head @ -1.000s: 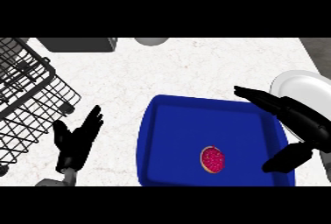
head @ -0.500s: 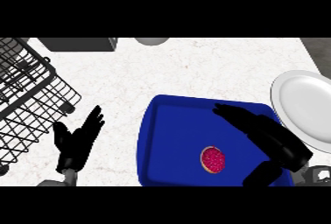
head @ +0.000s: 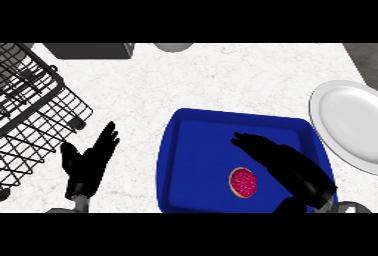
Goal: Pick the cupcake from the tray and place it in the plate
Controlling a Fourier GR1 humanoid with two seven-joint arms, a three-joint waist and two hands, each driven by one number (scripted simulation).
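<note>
The cupcake (head: 243, 181) sits near the tray's (head: 193, 165) front edge. The right hand (head: 284, 160) is held spread just right of it, fingers straight, probably lined up for a grab. The plate (head: 347, 122) waits far right. The left hand (head: 87, 161) is rested open.

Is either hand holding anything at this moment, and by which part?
Nothing is held. The right hand hovers open beside the cupcake; the left hand rests open.

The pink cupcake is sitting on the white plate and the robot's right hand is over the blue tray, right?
Not quite. The head view shows the cupcake lying in the blue tray, not on the white plate, which sits to the tray's right with nothing visible on it. The rest holds: the right hand is over the tray, beside the cupcake.
</note>
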